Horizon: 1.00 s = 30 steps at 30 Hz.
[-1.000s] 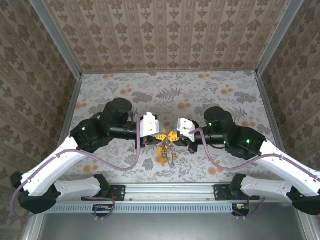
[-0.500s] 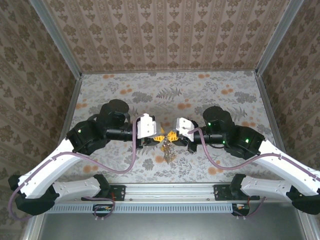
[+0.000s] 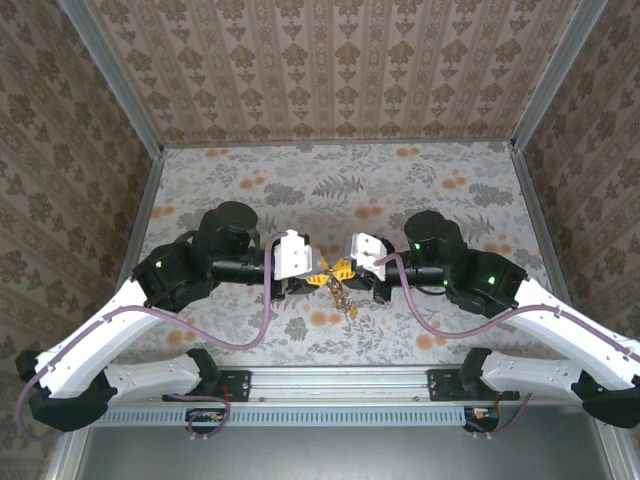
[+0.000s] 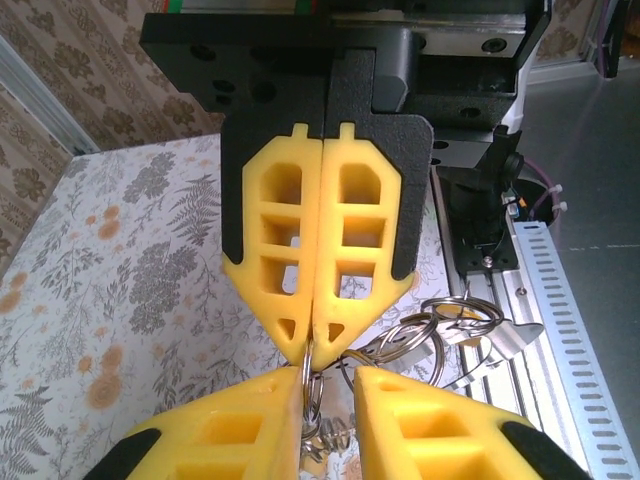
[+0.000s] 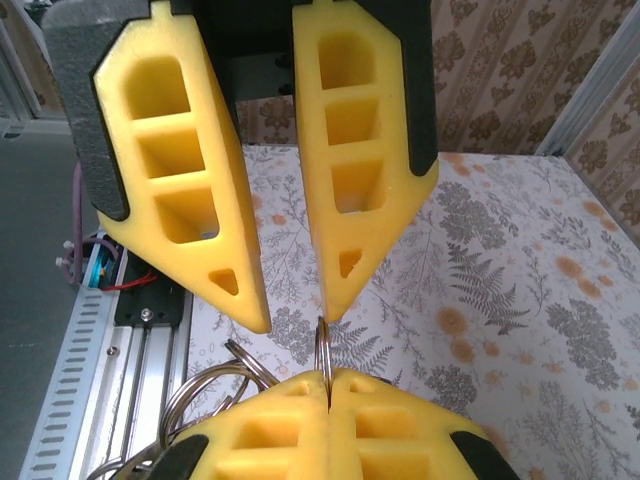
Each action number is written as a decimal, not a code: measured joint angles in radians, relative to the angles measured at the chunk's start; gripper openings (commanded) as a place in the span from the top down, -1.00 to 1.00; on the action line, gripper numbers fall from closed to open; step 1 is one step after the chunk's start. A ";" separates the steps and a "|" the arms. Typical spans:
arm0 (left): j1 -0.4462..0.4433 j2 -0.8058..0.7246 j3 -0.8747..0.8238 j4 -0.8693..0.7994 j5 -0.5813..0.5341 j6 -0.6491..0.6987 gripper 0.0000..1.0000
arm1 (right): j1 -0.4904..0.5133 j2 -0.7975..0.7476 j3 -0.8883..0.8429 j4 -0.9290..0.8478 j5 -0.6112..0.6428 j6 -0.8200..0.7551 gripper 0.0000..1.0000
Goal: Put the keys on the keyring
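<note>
Keyring [image 3: 341, 291] position: suspended between the two grippers over the middle of the table [image 3: 440, 190], with its bunched loops hanging below the fingertips. Whether the keys already hang in that bunch is too small to tell. We find the right gripper [image 5: 328, 378] pressed together on the ring wire, which emerges from the seam between its pads. The left gripper [image 5: 296, 320] faces it tip to tip with fingers apart. One fingertip touches the wire, and nothing is clamped between them. We judge the step in hand to be presenting the ring for threading. The next move calls for a firm right-side hold while the left gripper finds the ring's opening or fetches a key.
</note>
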 measured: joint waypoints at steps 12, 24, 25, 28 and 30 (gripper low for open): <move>-0.001 0.041 0.000 0.005 -0.014 0.001 0.68 | -0.002 0.002 0.000 -0.003 0.000 0.000 1.00; 0.003 0.022 -0.006 0.015 -0.005 0.004 1.00 | -0.002 -0.003 -0.001 0.004 -0.009 0.000 0.80; 0.008 0.016 -0.010 0.019 0.006 0.003 1.00 | -0.002 -0.005 -0.002 0.010 -0.015 0.000 0.76; 0.021 0.000 -0.021 0.037 0.048 -0.005 1.00 | -0.001 -0.017 -0.014 0.035 -0.045 0.000 0.68; 0.034 -0.009 -0.033 0.055 0.085 -0.017 1.00 | -0.001 -0.030 -0.021 0.052 -0.065 0.000 0.67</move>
